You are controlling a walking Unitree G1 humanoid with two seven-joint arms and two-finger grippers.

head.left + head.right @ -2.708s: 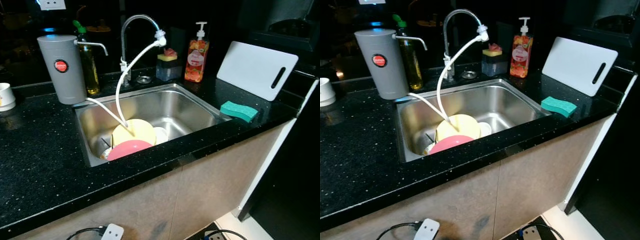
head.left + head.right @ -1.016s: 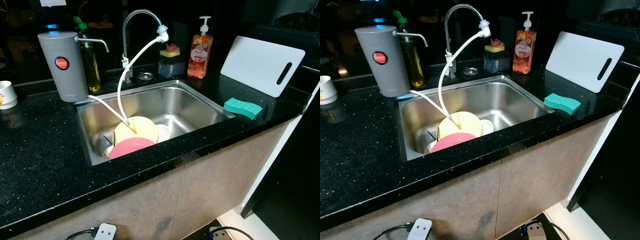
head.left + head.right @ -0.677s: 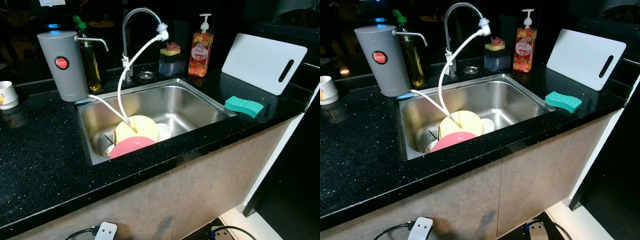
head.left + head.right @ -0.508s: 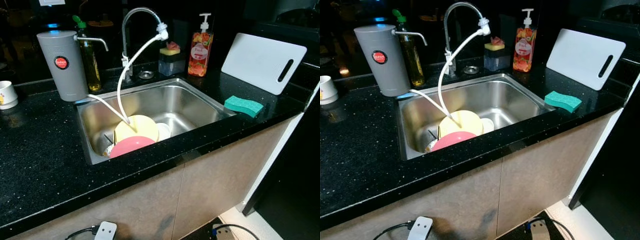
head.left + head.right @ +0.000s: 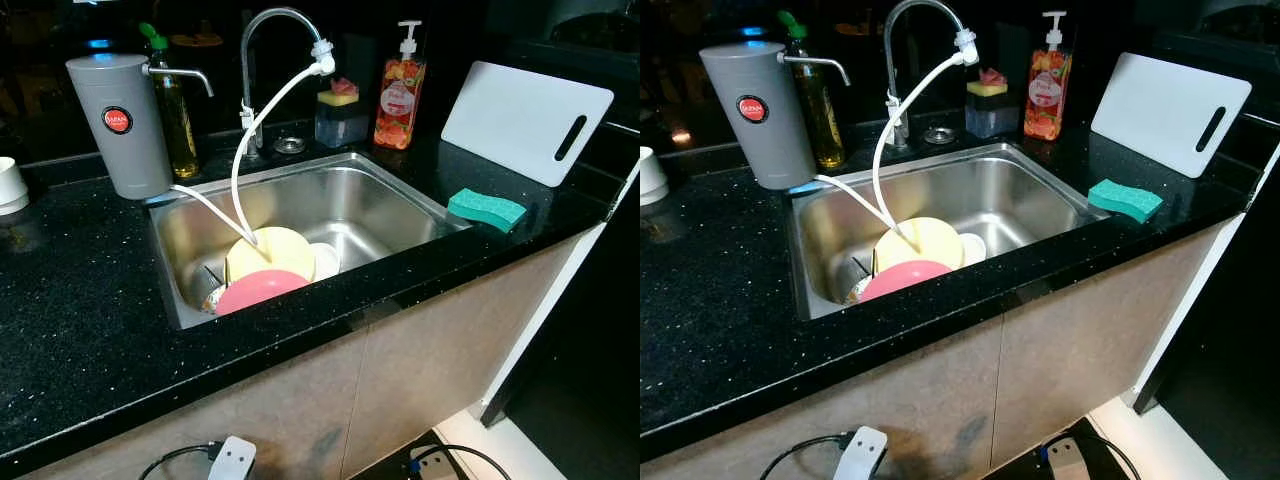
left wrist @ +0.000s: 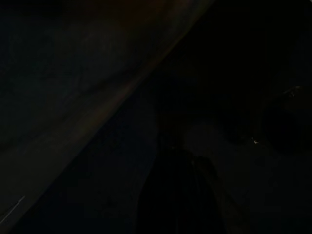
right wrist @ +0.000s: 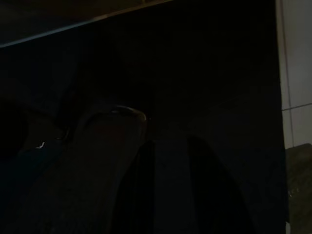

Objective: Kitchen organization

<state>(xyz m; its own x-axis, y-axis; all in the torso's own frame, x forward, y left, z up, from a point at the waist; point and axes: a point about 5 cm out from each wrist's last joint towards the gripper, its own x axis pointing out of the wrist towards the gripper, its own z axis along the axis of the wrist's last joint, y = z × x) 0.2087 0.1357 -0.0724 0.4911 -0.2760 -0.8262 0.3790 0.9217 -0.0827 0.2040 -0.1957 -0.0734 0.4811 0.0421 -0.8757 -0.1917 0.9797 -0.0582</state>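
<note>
Black speckled desk (image 5: 70,300) w/ steel sink (image 5: 380,205) set in the middle. In the sink, at about 7 o'clock of the basin: pink plate (image 5: 258,292) nearest the front wall, yellow plate (image 5: 275,252) just behind and partly covered by it, small white dish (image 5: 324,260) at 3 o'clock of the yellow one, mostly hidden. Something dark and metallic at 9 o'clock of the pink plate, too small to tell what.

Faucet (image 5: 262,40) arches at 12 o'clock of the sink; white hose (image 5: 262,115) runs from its tip down onto the yellow plate. A second thin hose goes off to the grey water filter (image 5: 120,122) at 10 o'clock. Oil bottle (image 5: 178,125) stands just behind the filter, partly blocked by it. Soap dispenser (image 5: 397,88) and sponge holder (image 5: 338,112) at 1 o'clock. White cutting board (image 5: 520,115) leans at 2 o'clock, green sponge (image 5: 486,209) lies near the desk edge at 3 o'clock. White cup (image 5: 10,186) at 9 o'clock, cut off by the frame edge. My two claws and their cables in front of the cabinet, partly cut off.

Left wrist view nearly black: left claw (image 6: 178,190) is only a dark shape, can't tell if clenched or released. Right wrist view dim: right claw (image 7: 170,185) shows two dark fingers (image 7: 139,190) w/ a gap between, released, gripping nothing.
</note>
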